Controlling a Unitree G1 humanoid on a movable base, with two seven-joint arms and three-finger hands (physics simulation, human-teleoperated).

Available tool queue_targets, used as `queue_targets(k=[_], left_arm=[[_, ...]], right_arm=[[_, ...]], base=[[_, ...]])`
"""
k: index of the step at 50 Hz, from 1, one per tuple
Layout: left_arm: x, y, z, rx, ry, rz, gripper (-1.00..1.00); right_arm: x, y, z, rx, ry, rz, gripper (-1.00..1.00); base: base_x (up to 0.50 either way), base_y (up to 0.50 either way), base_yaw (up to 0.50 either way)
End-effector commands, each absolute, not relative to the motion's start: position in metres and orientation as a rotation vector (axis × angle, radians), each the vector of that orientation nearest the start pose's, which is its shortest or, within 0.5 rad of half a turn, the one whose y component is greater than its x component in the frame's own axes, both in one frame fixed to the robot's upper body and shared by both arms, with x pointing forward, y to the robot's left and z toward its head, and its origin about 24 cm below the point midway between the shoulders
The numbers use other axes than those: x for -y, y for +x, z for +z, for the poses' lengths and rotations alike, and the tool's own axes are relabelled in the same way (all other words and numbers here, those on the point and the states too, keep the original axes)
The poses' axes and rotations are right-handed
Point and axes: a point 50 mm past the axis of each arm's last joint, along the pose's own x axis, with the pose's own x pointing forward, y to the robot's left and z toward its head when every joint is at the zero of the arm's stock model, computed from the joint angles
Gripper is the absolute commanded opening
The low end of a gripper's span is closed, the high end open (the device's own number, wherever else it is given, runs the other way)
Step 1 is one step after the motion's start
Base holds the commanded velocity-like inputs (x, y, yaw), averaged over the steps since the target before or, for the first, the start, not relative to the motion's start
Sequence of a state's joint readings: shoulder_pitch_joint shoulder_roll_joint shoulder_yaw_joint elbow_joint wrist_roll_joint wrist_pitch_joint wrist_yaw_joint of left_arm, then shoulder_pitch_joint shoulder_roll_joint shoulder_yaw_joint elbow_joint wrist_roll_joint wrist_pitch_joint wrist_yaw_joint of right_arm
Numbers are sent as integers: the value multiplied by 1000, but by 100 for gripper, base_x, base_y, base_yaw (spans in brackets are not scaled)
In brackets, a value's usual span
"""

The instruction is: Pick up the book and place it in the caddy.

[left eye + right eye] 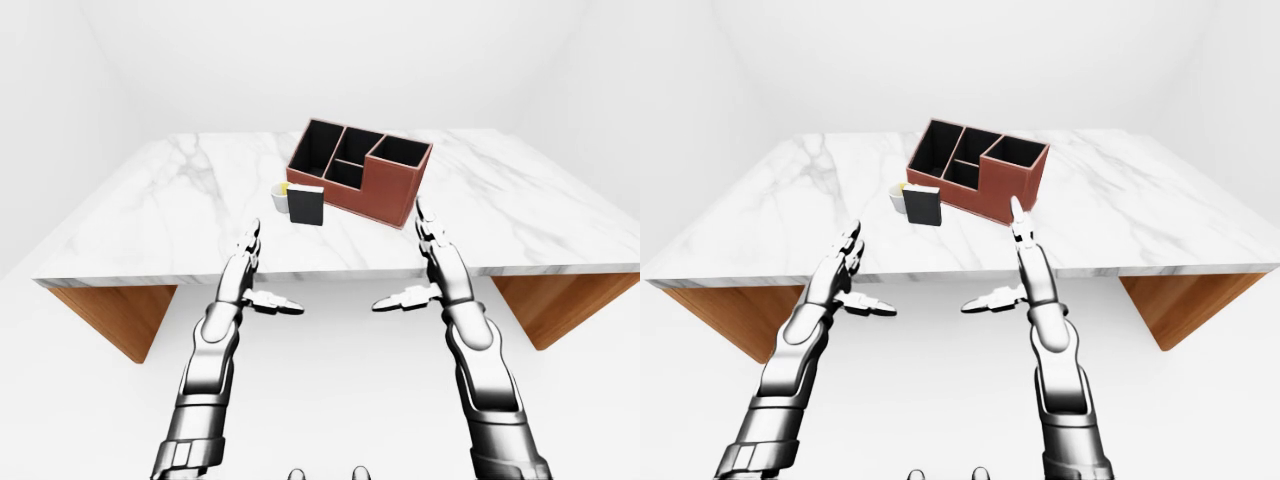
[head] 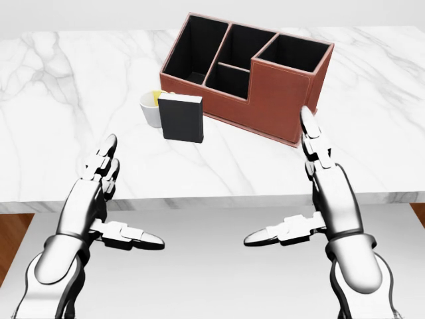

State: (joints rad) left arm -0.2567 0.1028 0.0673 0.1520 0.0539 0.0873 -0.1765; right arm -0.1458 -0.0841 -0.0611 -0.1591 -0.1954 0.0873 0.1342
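While upright on the marble table [image 2: 60,80], black book [image 2: 181,117] just beside white cup [image 2: 150,109] and brown caddy [image 2: 249,76], left hand [image 2: 89,203] and right hand [image 2: 329,193] empty, fingers spread apart, near table edge.

- The left hand [image 2: 93,199] is open, its fingers stretched toward the top of the head view and its thumb pointing inward to the right.
- The right hand [image 2: 325,189] mirrors it, open, thumb pointing left, fingertips higher in the view.
- Both forearms rise from the bottom edge, holding nothing.
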Motion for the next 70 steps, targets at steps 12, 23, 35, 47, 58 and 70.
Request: queue_targets(k=[12, 23, 35, 47, 58, 70], left_arm=[[-160, 337, 200, 399, 393, -286, 100], [-159, 343, 254, 522, 509, -311, 100], [-147, 336, 294, 631, 645, -329, 100], [-145, 334, 296, 648, 648, -323, 100], [-143, 331, 297, 662, 653, -322, 100], [-142, 332, 295, 654, 651, -326, 100]], right_arm=[[159, 297, 197, 479, -604, 114, 100], [162, 307, 239, 568, -763, 85, 100], [156, 308, 270, 613, -950, 74, 100], [156, 305, 267, 602, -960, 79, 100], [156, 304, 268, 603, -970, 73, 100], [154, 305, 266, 597, -973, 80, 100]], base=[[0, 0, 0], [0, 0, 0], [0, 0, 0], [1, 15, 0], [6, 50, 0], [6, 50, 0]])
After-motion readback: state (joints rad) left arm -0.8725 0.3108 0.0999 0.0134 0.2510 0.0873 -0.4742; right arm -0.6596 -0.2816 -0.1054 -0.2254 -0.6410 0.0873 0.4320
